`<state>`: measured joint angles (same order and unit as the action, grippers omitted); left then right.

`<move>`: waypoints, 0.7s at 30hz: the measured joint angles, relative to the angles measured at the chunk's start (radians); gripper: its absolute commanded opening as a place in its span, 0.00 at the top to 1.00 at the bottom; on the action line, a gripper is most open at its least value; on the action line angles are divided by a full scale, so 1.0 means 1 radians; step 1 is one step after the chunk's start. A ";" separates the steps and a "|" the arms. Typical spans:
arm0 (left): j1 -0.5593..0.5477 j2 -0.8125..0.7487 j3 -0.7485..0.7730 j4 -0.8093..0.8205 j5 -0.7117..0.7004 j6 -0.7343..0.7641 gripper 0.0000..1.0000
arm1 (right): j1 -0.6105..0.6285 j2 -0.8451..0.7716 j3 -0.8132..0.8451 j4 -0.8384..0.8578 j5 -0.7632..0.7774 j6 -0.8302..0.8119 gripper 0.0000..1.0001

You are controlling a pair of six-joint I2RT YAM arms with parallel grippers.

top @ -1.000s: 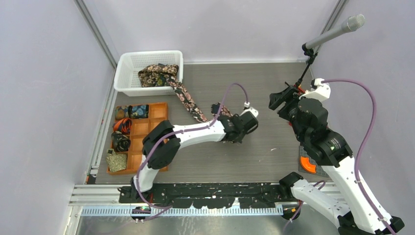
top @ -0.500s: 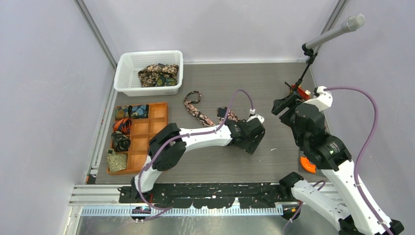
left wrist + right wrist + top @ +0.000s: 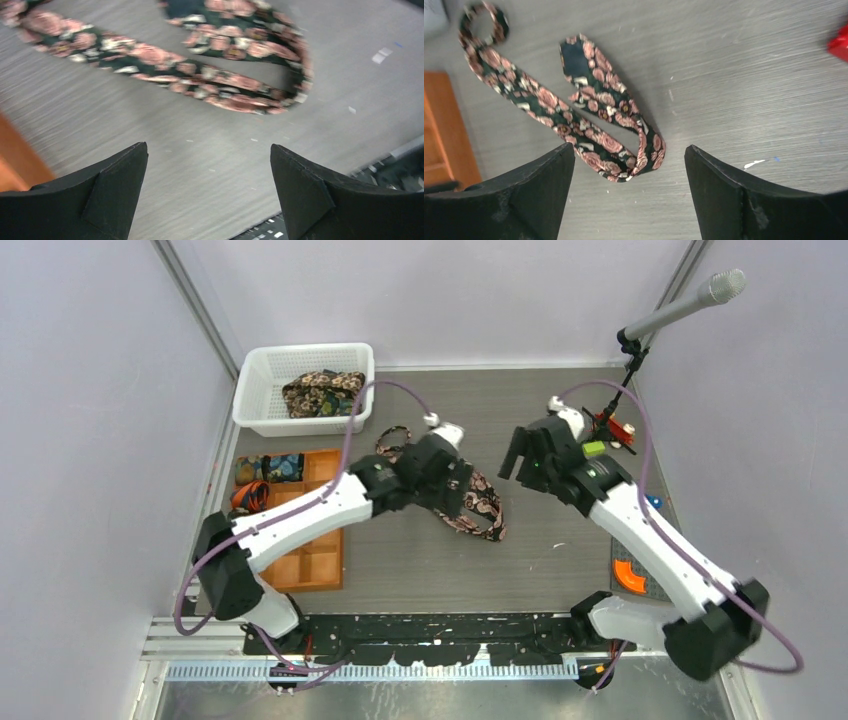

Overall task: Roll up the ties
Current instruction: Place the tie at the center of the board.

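While both arms hang over the middle of the table (image 3: 560, 400), the black floral tie (image 3: 478, 508) lies flat beneath them, doubled into a hairpin. Its fold points toward the near right and its narrow end curls into a small loop (image 3: 483, 20) on the far side. The left gripper (image 3: 208, 146) hovers with its jaws spread wide and nothing between them. The right gripper (image 3: 629, 147) does the same, wide apart and empty, looking down at a slant at the fold.

Here is the worry: the two strands run just beside each other and cross near the bend. A pinch there could, I judge, catch both layers and start a lumpy double roll. The fabric looks slick and the tabletop smooth, so a one-sided push may slide the tie instead of curling it. The two wrists also sit near each other above the same strip of cloth, and if both go for the fold together they could knock fingers.

Room is decent. Bare table opens out to the near side and to the right of the fold. On the left the orange tray (image 3: 325, 562) sits near the tie's long strand. The white basket (image 3: 246, 390), with more ties (image 3: 322, 393) in it, occupies the far left corner, close to the tie's looped end. To the far right, a small red object (image 3: 612, 426) and the microphone stand (image 3: 632, 358) crowd the right arm's elbow room.
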<state>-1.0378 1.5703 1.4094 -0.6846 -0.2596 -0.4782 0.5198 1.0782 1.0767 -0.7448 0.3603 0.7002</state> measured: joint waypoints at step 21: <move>0.570 0.493 0.343 -0.094 0.187 0.171 0.05 | -0.065 0.817 0.484 -0.203 -0.372 -0.462 0.08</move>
<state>-0.4675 2.0632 1.7527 -0.7784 -0.0723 -0.3073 0.4549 1.8950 1.5604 -0.9482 -0.0116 0.2379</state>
